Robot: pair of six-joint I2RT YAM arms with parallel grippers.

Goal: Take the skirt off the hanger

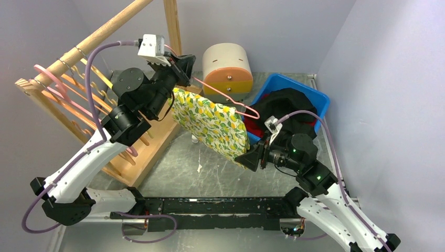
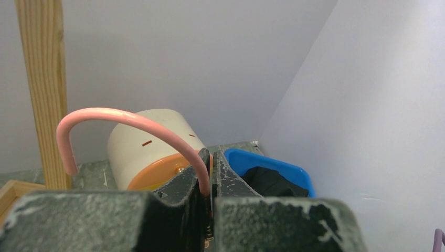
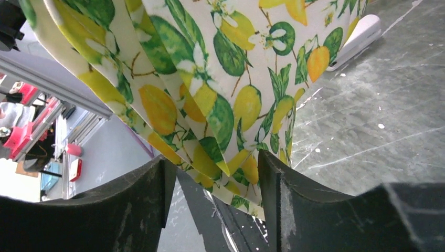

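The left hand (image 1: 184, 65) is raised near the top middle of the top view, beside the wooden rack (image 1: 78, 52). Its fingers are clamped tight on the pink hanger (image 1: 231, 97), just below the hook. In the left wrist view the hook (image 2: 131, 119) curves up and over to the left from between the closed fingers (image 2: 191, 184).

The lemon-print skirt (image 1: 212, 121) is still on the hanger. It hangs in the air above the middle of the worktop (image 1: 210, 176), sloping down towards the near right.

The right hand (image 1: 251, 157) is at the skirt's lower near-right corner with its fingers spread apart. In the right wrist view the folded hem (image 3: 210, 79) dips into the gap between the two fingers (image 3: 141, 210). I cannot tell whether they touch the cloth.

On the far right stands a blue bin (image 1: 294, 84) with dark clothes (image 1: 288, 107) in it. A cream and orange drum (image 1: 226, 65) sits just to its left.
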